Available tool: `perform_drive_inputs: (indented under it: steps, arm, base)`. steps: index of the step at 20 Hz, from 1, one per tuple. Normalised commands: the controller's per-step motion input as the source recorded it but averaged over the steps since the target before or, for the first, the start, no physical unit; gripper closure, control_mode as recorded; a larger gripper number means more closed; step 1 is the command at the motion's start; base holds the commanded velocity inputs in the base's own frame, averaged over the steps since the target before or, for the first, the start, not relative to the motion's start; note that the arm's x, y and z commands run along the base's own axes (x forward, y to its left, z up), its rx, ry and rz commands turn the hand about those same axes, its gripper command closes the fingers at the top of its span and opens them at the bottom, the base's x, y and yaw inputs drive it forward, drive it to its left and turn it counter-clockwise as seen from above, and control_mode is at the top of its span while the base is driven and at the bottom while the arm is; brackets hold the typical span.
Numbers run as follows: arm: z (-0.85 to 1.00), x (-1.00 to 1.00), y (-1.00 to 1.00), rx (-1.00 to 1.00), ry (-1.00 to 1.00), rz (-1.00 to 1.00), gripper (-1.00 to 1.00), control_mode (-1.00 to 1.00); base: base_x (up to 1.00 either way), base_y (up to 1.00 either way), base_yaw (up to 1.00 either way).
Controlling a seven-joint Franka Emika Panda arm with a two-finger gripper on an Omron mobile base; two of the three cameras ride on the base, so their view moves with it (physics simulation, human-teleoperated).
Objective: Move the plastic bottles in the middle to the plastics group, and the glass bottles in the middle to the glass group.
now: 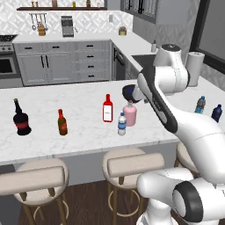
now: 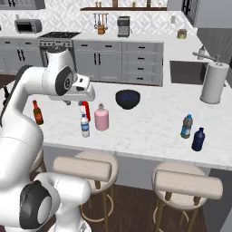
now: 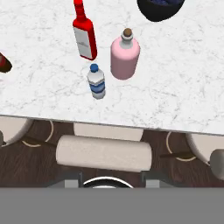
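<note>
- Left base view: The small clear water bottle (image 1: 122, 124) stands near the front edge of the marble counter (image 1: 79, 145), just in front of the squat pink bottle (image 1: 130, 113) and right of the slim red bottle (image 1: 107, 109). The glass group, the black long-necked bottle (image 1: 20, 118) and small brown bottle (image 1: 62, 122), sits well to the left; the plastics group, the bluish water bottle (image 1: 200, 104) and dark blue bottle (image 1: 216, 113), sits far right. The arm's forearm crosses above the pink bottle and hides the hand, so I cannot tell how wide the fingers stand.
- Right base view: The hand hangs above the three middle bottles, holding nothing that I can see; the fingers are too small to judge. The water bottle (image 2: 84, 126) is nearest the edge. Between the middle cluster and the plastics pair (image 2: 192, 133) the counter lies open, with a dark bowl (image 2: 127, 99) farther back, out of a front-side path.
- Hand view: The camera looks down on the water bottle (image 3: 96, 82), the pink bottle (image 3: 124, 54) and the red bottle (image 3: 84, 33), the hand well above them. To do it well, I judge it should come straight down over one cap, close below the neck, lift clear of its close neighbours, then carry. The counter edge and the stool (image 3: 103, 153) below mean a knocked water bottle could fall off.
</note>
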Motion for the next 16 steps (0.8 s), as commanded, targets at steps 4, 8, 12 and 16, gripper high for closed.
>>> perform_drive_inputs:
  steps: [4, 8, 12, 16]
  arm:
    - [-0.04, 0.01, 0.27, 0.0, -0.04, 0.0, -1.0, -1.0]
    - [-0.28, 0.32, 0.59, 0.0, 0.0, 0.0, -1.0, -1.0]
    - [-0.51, 0.56, 0.16, 0.0, 0.08, -0.02, -1.0, -1.0]
    - [-0.42, 0.77, 0.0, 0.0, 0.04, 0.0, -1.0, -1.0]
  base:
    - [0.0, 0.0, 0.0]
    - [0.0, 0.0, 0.0]
    - [0.0, 0.0, 0.0]
    - [0.0, 0.0, 0.0]
